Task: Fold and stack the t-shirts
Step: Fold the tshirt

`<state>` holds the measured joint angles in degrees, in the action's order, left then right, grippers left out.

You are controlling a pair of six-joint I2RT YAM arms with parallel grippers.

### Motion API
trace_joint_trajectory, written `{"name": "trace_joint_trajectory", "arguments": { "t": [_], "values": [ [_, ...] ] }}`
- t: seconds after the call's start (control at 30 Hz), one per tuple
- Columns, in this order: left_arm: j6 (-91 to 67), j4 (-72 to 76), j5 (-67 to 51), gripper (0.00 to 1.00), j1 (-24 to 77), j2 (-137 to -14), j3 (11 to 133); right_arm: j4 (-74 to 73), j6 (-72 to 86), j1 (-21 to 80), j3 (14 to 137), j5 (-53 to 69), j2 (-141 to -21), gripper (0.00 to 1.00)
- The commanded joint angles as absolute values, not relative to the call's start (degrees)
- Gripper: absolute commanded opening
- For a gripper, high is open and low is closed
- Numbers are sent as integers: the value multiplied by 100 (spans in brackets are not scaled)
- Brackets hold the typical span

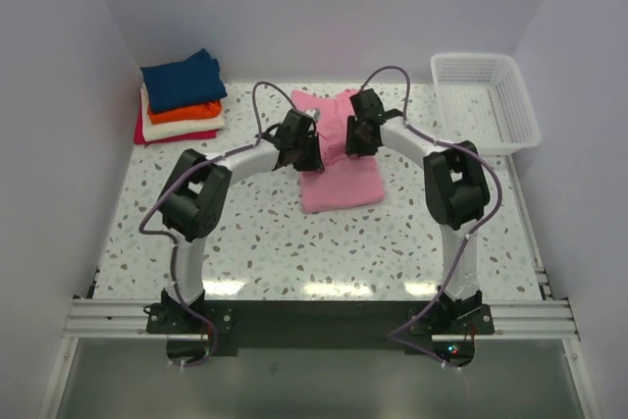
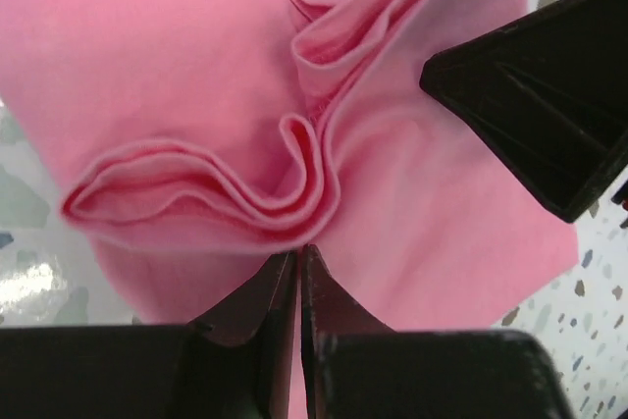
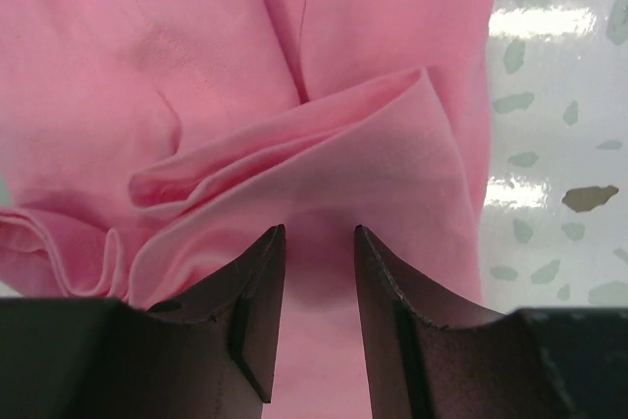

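— Left tool (image 2: pixel 297 254) first: how does it stand?
— Its two fingers are pressed almost together and pinch a ruffled edge of the pink t-shirt (image 2: pixel 196 56). The cloth bunches into wavy, layered folds right at the tips.
— And the right tool (image 3: pixel 319 235)?
— Its fingers are parted, with a strip of pink cloth showing in the gap. It sits low over a loose flap and is not clamped on it.
— How are the arms posed?
— The left arm (image 1: pixel 196 198) and the right arm (image 1: pixel 453 188) rise from bases at the near edge with their elbows bowed outward. The forearms turn inward, so both wrists tip down over the far half of the shirt, close together.
— What about materials and shapes?
— The shirt is soft matte knit, a rough rectangle in the middle of the glossy speckled surface (image 1: pixel 275 242). The tool fingers are dark, hard wedges. A white mesh basket (image 1: pixel 471 61) stands at the far right corner.
— Can you count things for me?
— Two arms, two tools and one basket. There are five shirts: the pink one, plus a folded pile at the far left corner. That pile has the navy t-shirt (image 1: pixel 182 78) on top, then the orange t-shirt (image 1: pixel 186 112), the cream t-shirt (image 1: pixel 182 128) and the red t-shirt (image 1: pixel 139 130) at the bottom
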<state>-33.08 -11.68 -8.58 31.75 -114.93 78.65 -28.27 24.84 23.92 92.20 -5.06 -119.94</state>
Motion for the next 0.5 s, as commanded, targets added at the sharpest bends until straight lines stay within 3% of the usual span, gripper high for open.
{"name": "trace_joint_trajectory", "arguments": {
  "t": [0.0, 0.47],
  "values": [
    [-3015, -1387, -826, 10, 3068, -11986, 8568, -2733, 2320, 2320, 9633, -677, -12137, 38],
    [-3067, -1556, -782, 12, 2619, -12849, 9562, -2610, 2637, 1863, 9361, -475, -12217, 45]
  ]
}}
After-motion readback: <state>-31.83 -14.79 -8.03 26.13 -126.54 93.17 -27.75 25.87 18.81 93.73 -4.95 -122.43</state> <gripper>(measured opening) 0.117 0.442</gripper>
